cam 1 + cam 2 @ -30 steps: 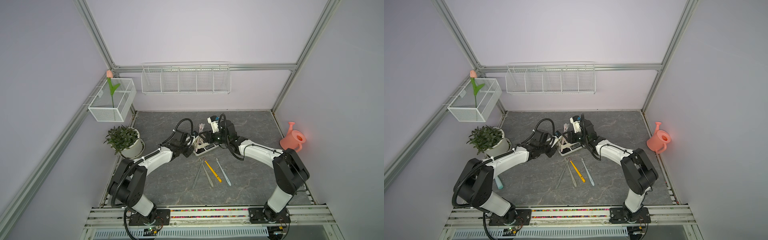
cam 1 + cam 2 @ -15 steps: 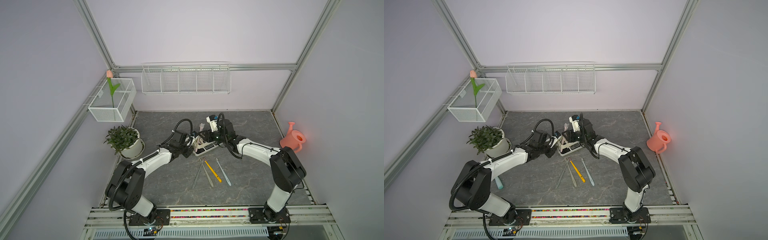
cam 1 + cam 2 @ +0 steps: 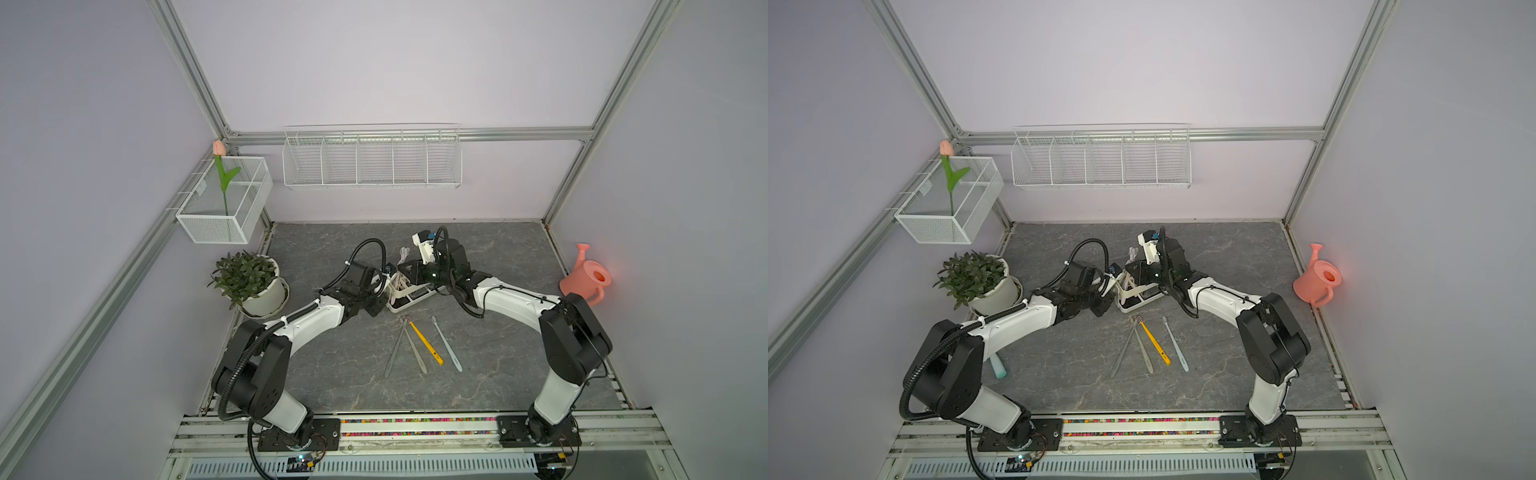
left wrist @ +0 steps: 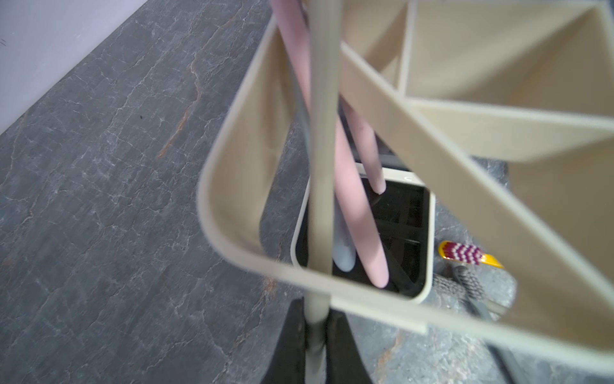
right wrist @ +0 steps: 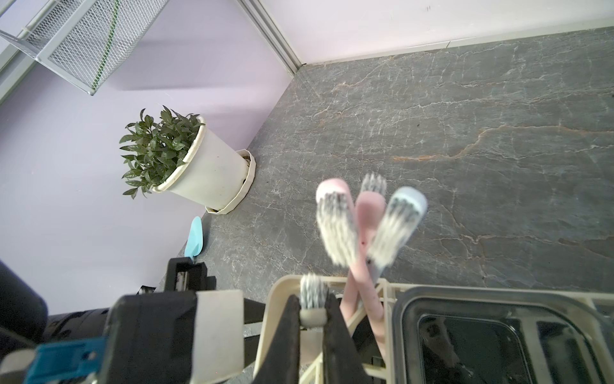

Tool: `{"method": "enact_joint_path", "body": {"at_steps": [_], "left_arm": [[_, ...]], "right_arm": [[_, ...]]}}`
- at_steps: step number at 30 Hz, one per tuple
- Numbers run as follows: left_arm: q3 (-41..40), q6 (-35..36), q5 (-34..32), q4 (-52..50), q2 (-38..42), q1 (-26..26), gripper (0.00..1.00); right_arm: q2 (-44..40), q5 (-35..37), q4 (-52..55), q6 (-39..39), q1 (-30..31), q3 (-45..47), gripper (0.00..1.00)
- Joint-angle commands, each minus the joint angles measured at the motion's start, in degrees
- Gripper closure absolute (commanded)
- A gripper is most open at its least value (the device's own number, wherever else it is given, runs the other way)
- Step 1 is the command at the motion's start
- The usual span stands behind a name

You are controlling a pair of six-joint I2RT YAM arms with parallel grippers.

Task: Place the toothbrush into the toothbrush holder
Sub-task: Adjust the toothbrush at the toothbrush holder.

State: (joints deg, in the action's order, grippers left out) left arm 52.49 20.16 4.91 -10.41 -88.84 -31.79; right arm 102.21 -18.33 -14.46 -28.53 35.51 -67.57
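Two-ended grip on grey toothbrush [image 5: 314, 289]. Pinched at neck by right gripper [image 5: 312, 309], fingers narrow; pinched at handle by left gripper [image 4: 315, 332], fingers narrow too. Slanted over holder [image 3: 409, 302], crossing rim of end compartment nearest left arm, not dropped in. Pink and blue brushes [image 5: 335, 226] standing in that same compartment. Holder mid-table between both arms. Four loose brushes [image 3: 426, 343] flat on table [image 3: 498, 257] just in front, apart from grippers.
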Motion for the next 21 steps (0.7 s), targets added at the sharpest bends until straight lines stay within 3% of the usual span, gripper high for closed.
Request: {"method": "enact_joint_path", "body": {"at_steps": [1,10,21], "left_arm": [[2.13,0.25,-0.52,1.12,-0.45,-0.47,0.88],[1.63,1.22,-2.43,0.53,-0.6,-0.81,0.78],[1.95,0.79,-5.93,-1.62,-0.64,-2.86,0.75]], "right_arm": [[0.62,0.64,-0.82,0.76,0.31,-0.46,0.93],[0.47,1.72,1.07,1.55,0.29,-1.35,0.93],[-1.51,3.02,1.56,3.63,0.28,-0.97,0.93]]}}
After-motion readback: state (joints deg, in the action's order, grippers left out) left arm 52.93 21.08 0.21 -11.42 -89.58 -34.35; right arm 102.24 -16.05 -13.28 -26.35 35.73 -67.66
